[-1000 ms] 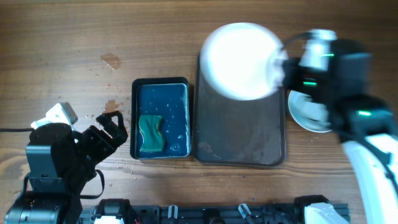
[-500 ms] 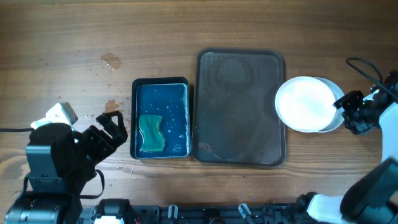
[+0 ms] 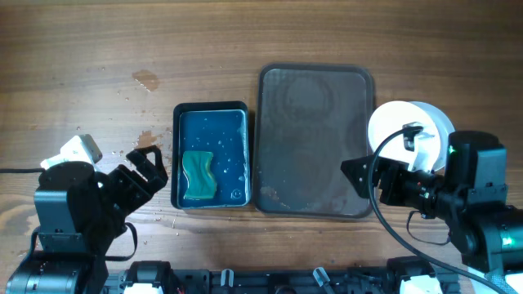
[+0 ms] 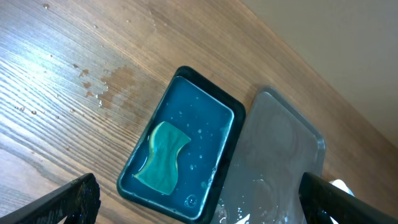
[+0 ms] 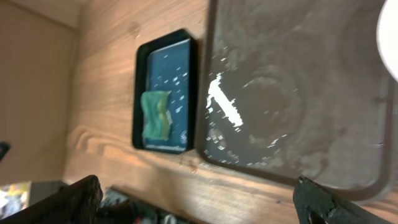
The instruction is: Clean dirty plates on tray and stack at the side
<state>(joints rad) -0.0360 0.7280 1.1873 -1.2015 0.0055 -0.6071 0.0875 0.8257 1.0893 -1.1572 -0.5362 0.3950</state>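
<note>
The dark brown tray (image 3: pixel 315 184) lies at the table's middle, wet and with no plate on it. White plates (image 3: pixel 400 122) sit stacked on the wood just right of it, their near side hidden by my right arm. My right gripper (image 3: pixel 353 175) hovers open over the tray's front right corner, holding nothing. The right wrist view shows the tray (image 5: pixel 298 81), a sliver of plate (image 5: pixel 390 37) and the open gripper (image 5: pixel 199 205). My left gripper (image 3: pixel 145 170) rests open at the front left, nothing in it. The left wrist view shows this gripper (image 4: pixel 202 205) and the tray (image 4: pixel 280 149).
A blue water-filled basin (image 3: pixel 211 135) stands left of the tray, a green sponge (image 3: pixel 198 175) in its near end. Both show in the left wrist view, basin (image 4: pixel 205 124) and sponge (image 4: pixel 163 155). Water spots (image 3: pixel 146 79) mark the wood at the back left.
My right arm carried a white plate from over the tray's far end to the stack at the right, opened, and drew back toward the front. The left arm stayed still.
</note>
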